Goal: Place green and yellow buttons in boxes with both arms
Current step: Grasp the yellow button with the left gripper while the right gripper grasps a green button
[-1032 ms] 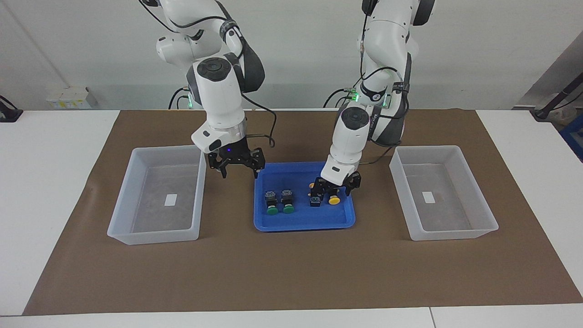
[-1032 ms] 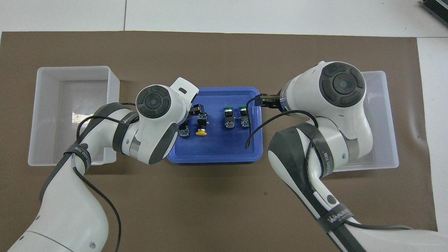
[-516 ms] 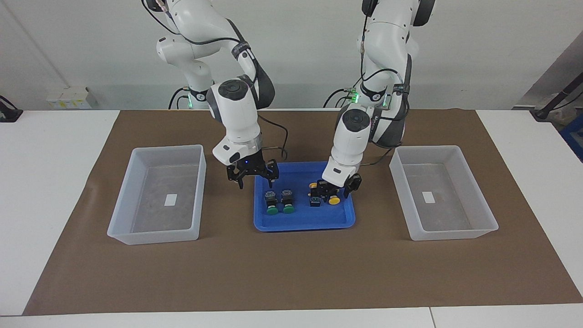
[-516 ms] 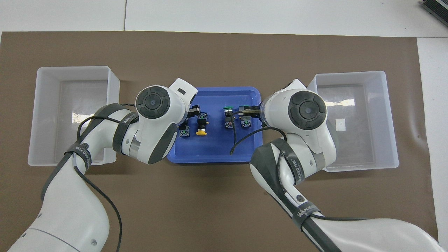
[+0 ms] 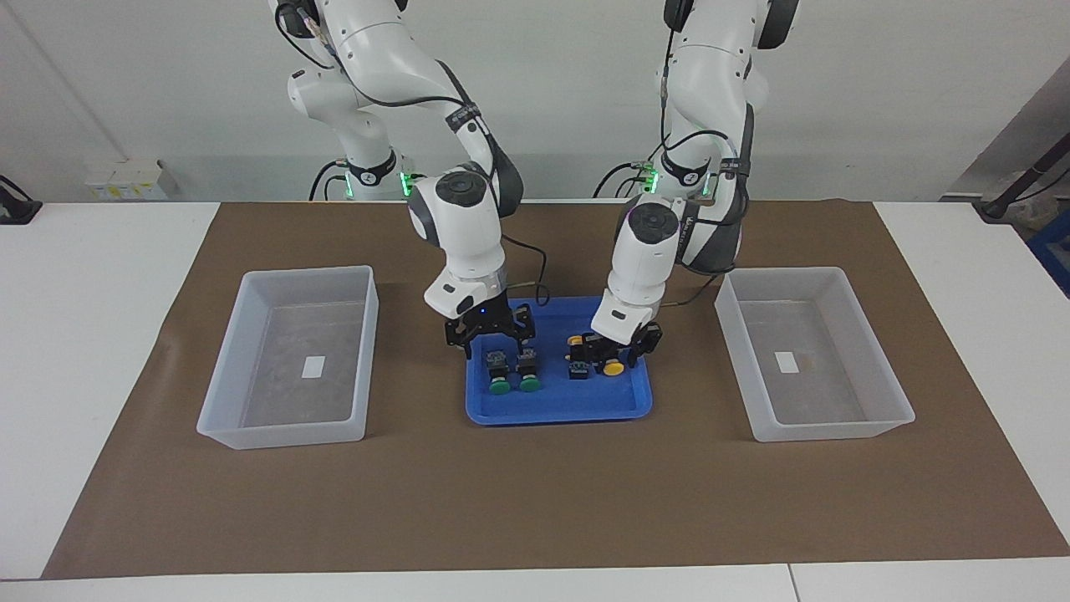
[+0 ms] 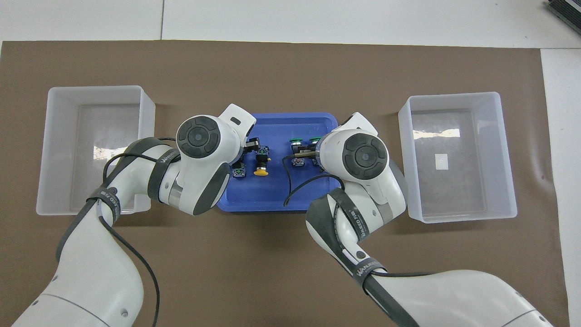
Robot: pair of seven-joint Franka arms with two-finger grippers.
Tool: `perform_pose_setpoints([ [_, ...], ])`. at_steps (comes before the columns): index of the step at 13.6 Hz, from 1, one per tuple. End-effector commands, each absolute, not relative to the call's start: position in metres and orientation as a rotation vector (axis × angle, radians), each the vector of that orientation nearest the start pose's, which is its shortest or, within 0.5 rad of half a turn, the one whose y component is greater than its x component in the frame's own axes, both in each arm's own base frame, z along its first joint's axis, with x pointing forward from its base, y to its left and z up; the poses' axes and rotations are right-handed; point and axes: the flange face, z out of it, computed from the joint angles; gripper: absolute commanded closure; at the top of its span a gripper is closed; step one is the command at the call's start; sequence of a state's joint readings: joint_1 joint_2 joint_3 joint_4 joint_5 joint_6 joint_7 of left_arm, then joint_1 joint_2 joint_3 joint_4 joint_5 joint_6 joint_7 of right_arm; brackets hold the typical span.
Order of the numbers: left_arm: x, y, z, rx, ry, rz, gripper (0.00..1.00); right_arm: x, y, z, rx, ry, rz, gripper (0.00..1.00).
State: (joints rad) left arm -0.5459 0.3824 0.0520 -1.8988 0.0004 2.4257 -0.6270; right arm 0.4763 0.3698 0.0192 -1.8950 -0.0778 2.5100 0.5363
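- Buttons: two green (image 5: 510, 385) and two yellow (image 5: 595, 358), all lying in the blue tray (image 5: 558, 410); both boxes (image 5: 288, 359) hold none.
- Left claw (image 5: 614, 355) has narrowed around the yellow button (image 5: 614, 367) since a second ago; firm grip uncertain.
- Right claw (image 5: 491, 333), wide open and empty, has moved from beside the tray to above the green pair; pickup looks imminent.

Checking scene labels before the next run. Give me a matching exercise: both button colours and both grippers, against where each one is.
Column one:
1. green buttons
2. yellow buttons
3. right gripper
4. left gripper

Column two:
A. in the blue tray, toward the left arm's end
B. down at a yellow button
C. in the blue tray, toward the right arm's end
D. open, just over the green buttons

Pairs: 1-C, 2-A, 3-D, 4-B
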Motion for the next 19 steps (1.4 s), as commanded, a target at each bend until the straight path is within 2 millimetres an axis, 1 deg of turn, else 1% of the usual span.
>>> perform_pose_setpoints([
  [1,0.557,-0.306,0.299,-3.196,-0.195,-0.224,0.37,0.572,0.316,0.322,-3.049,-0.022,-0.407,0.0],
  [3,0.556,-0.305,0.297,-3.196,-0.19,-0.226,0.42,0.574,0.311,0.32,-3.056,-0.014,-0.405,0.0],
  [4,0.556,-0.304,0.297,-3.196,-0.187,-0.227,0.47,0.576,0.308,0.32,-3.056,-0.004,-0.407,0.0],
  [5,0.556,-0.304,0.297,-3.196,-0.182,-0.226,0.52,0.577,0.305,0.322,-3.055,-0.003,-0.416,0.02],
  [6,0.557,-0.303,0.298,-3.195,-0.185,-0.227,0.6,0.577,0.305,0.322,-3.057,-0.007,-0.414,0.12],
  [7,0.557,-0.304,0.298,-3.196,-0.182,-0.226,0.74,0.576,0.306,0.32,-3.06,-0.014,-0.408,0.15],
  [8,0.558,-0.303,0.298,-3.196,-0.185,-0.229,0.84,0.575,0.305,0.319,-3.063,-0.016,-0.405,0.2],
  [9,0.559,-0.302,0.299,-3.196,-0.187,-0.229,0.89,0.574,0.306,0.317,-3.064,-0.019,-0.401,0.35],
  [10,0.56,-0.303,0.3,-3.197,-0.187,-0.233,0.94,0.573,0.306,0.315,-3.067,-0.022,-0.395,0.47],
  [11,0.562,-0.301,0.302,-3.195,-0.194,-0.232,1.0,0.572,0.306,0.315,-3.067,-0.022,-0.395,0.53],
  [14,0.566,-0.3,0.307,-3.192,-0.199,-0.226,1.0,0.57,0.304,0.311,-3.073,-0.022,-0.383,0.53],
  [16,0.575,-0.301,0.32,-3.186,-0.206,-0.212,1.0,0.568,0.308,0.305,-3.077,-0.03,-0.37,0.53],
  [17,0.584,-0.298,0.326,-3.178,-0.22,-0.196,1.0,0.566,0.311,0.301,-3.079,-0.033,-0.364,0.53],
  [18,0.59,-0.298,0.335,-3.171,-0.224,-0.177,1.0,0.566,0.311,0.3,-3.08,-0.033,-0.362,0.52],
  [19,0.599,-0.294,0.347,-3.169,-0.235,-0.17,1.0,0.566,0.311,0.3,-3.081,-0.035,-0.36,0.53],
])
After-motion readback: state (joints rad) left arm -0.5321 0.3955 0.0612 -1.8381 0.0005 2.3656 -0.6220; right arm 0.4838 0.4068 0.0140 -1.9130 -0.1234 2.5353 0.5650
